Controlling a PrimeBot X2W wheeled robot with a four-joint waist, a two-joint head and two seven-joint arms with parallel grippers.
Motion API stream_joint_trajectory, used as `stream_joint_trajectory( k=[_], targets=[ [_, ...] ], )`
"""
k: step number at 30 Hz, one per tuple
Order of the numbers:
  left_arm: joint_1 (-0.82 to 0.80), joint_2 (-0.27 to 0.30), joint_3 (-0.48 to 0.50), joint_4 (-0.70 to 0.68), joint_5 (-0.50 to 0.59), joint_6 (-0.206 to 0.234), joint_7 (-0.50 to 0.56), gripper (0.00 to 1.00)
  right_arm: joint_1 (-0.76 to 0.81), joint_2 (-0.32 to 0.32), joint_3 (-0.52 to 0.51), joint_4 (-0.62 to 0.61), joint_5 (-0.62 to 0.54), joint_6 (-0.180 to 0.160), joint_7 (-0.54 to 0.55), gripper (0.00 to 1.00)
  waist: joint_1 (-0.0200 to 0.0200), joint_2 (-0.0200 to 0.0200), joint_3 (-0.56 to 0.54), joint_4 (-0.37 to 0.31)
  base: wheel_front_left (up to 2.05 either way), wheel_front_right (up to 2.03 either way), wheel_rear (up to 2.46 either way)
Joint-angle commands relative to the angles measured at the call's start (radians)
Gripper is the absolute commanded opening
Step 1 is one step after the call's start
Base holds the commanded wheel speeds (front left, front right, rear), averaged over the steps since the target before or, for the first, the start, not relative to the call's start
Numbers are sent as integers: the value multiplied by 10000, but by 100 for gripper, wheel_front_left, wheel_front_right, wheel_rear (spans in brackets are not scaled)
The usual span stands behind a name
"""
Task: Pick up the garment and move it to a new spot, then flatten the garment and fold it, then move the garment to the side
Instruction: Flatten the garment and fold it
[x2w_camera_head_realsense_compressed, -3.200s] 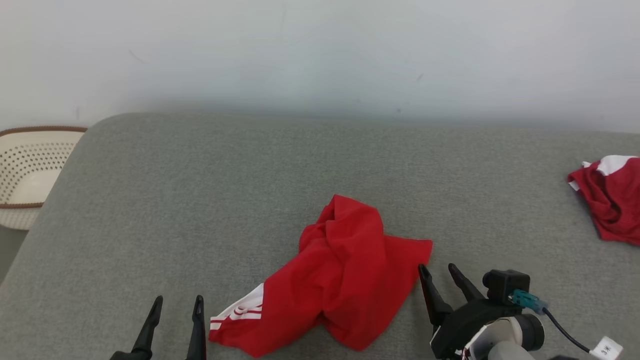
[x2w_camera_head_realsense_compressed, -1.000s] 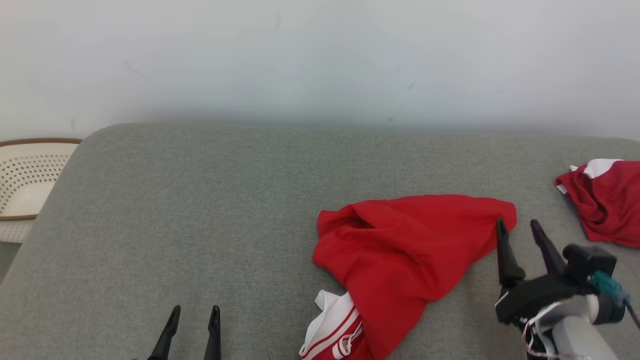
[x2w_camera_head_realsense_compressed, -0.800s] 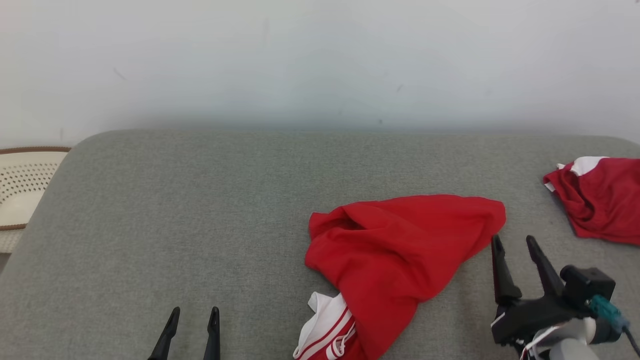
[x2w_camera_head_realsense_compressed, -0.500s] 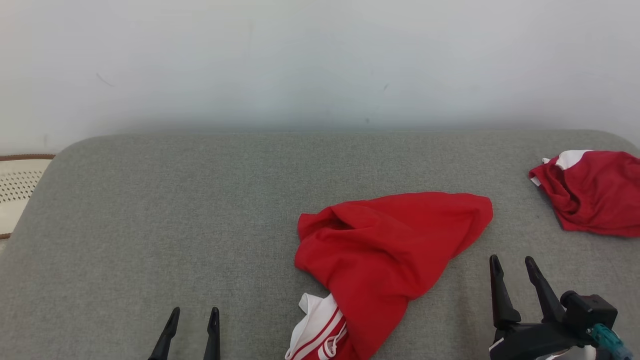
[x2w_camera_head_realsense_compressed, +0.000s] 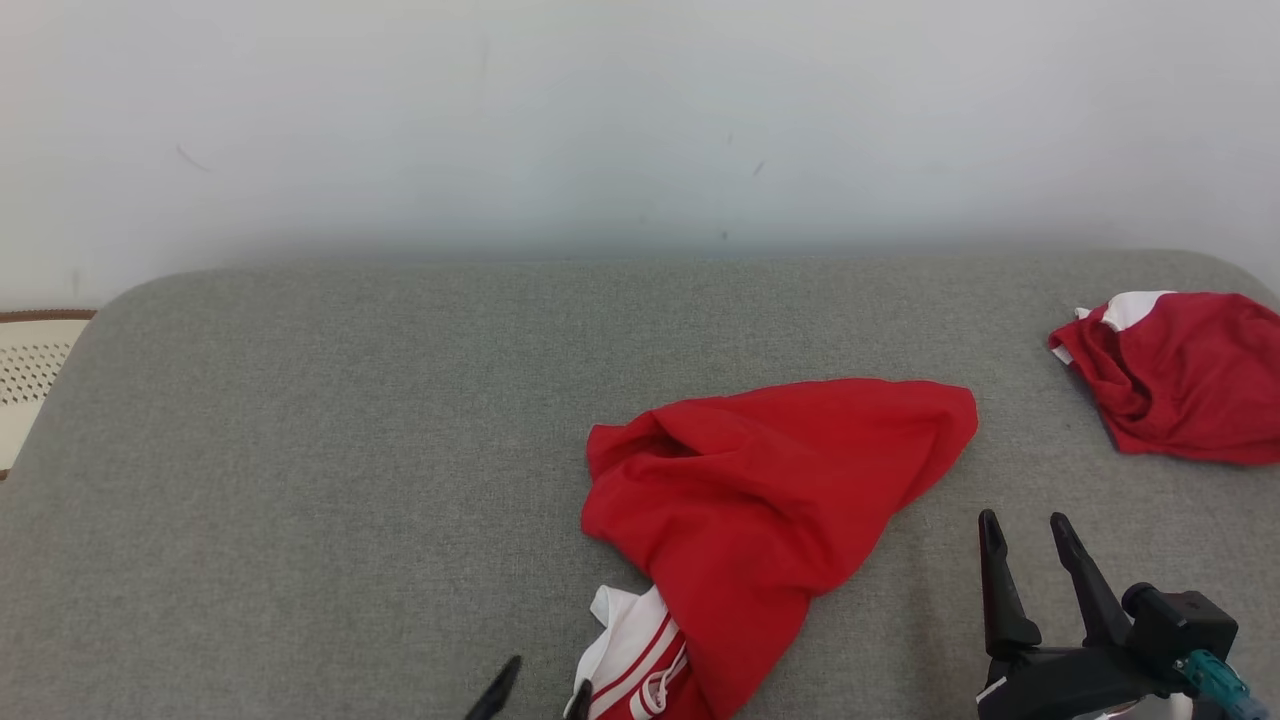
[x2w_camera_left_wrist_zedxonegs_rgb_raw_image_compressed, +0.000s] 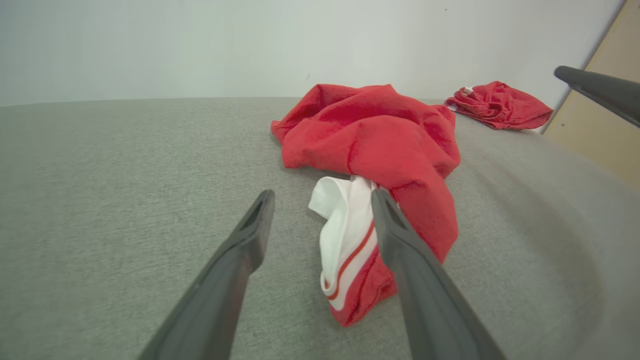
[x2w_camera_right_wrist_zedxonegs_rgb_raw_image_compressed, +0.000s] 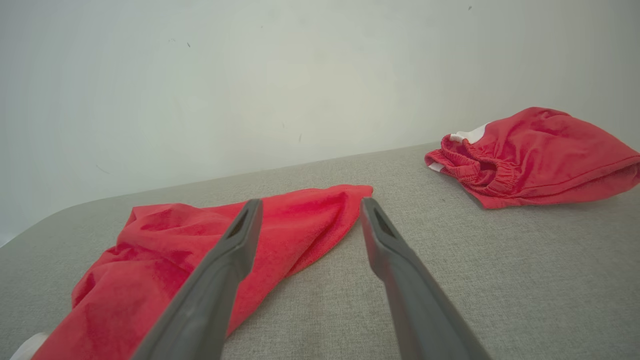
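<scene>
The view has slid a touch since half a second ago, so the grey cushion (x2w_camera_head_realsense_compressed: 300, 450) and the white wall (x2w_camera_head_realsense_compressed: 600, 120) sit a little further left in the head view, and that is the camera, not the things. The red garment (x2w_camera_head_realsense_compressed: 760, 500) lies just as it did: crumpled on the cushion, right of centre, its white-striped end at the near edge and one corner stretched to the far right. The real mover is the left gripper (x2w_camera_head_realsense_compressed: 543, 688). It has swung in from the near left and now sits just beside that white-striped end, fingers spread wide with nothing between them. In the left wrist view one finger overlaps the white cloth, and I can't tell whether it touches. The right gripper (x2w_camera_head_realsense_compressed: 1025, 525) was up at the garment's far right corner a second ago. It has drawn back to the near right, clear of the cloth, jaws spread apart and empty. The basket (x2w_camera_head_realsense_compressed: 30, 370) at the far left edge shows less of itself than before.

The count: one grey cushion, one wall, two red garments, the crumpled one in the middle and a second red garment (x2w_camera_head_realsense_compressed: 1180, 375) well apart at the far right, one perforated cream basket, two grippers.
</scene>
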Motion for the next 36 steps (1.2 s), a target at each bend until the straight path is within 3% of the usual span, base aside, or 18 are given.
stream_joint_trajectory(
  k=[1, 10, 25, 26, 27, 36],
  targets=[
    [-101, 1, -210, 116, 141, -89, -45, 100, 102, 51, 11, -31, -93, -2, 21, 100, 0, 0, 15, -9, 0, 0, 0],
    [-658, -11, -1679, 1012, 188, -381, -45, 100, -90, 41, 160, -29, 15, -2, 3, 100, 0, 0, 253, -271, 0, 0, 0],
    [-1843, -8, -2090, 2850, 57, -354, -45, 100, -366, -15, 206, 215, 125, -2, -135, 100, 0, 0, 759, -1025, 0, 0, 0],
    [-1895, -7, -2060, 2990, 5, -300, -45, 75, -387, -3, 206, 231, 110, -2, -150, 100, 0, 0, 770, -1036, 0, 0, 0],
    [-1941, -7, -2074, 3112, -10, -288, -45, 3, -388, 8, 207, 250, 94, -2, -161, 100, 0, 0, 770, -1045, 0, 0, 0],
    [-1776, 19, -1953, 1960, -71, -139, -45, 0, -206, 76, 159, 440, 99, -2, -249, 100, 0, 0, 398, -678, 0, 0, 0]
  ],
)
